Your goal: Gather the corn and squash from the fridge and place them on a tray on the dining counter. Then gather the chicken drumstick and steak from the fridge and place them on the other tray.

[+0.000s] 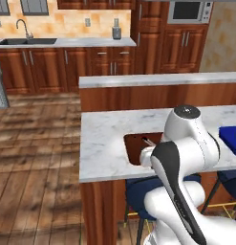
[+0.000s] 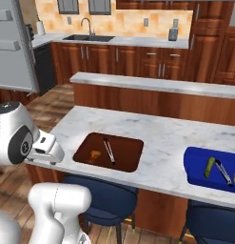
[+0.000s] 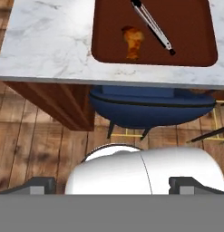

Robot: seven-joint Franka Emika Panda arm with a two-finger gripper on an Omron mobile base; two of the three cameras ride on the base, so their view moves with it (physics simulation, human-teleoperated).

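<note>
Marble surface [image 2: 152, 131] spans both base views. Brown tray [image 2: 128, 159] near its front edge, blue tray [image 2: 195, 167] well to the right. My arm is folded low at the surface's front.

Blue tray holds corn [image 2: 210, 167] and tongs [image 2: 222, 172]. Brown tray holds the chicken drumstick [image 3: 133, 41] beside a second pair of tongs [image 3: 152, 25]. Steak not yet on the tray.

Claw [image 3: 111, 183]: tips barely show; they're wide apart.

Risk, my judgement: driving off toward the fridge with the arm this close could clip the edge or the blue stool [image 3: 149, 108] below.
</note>
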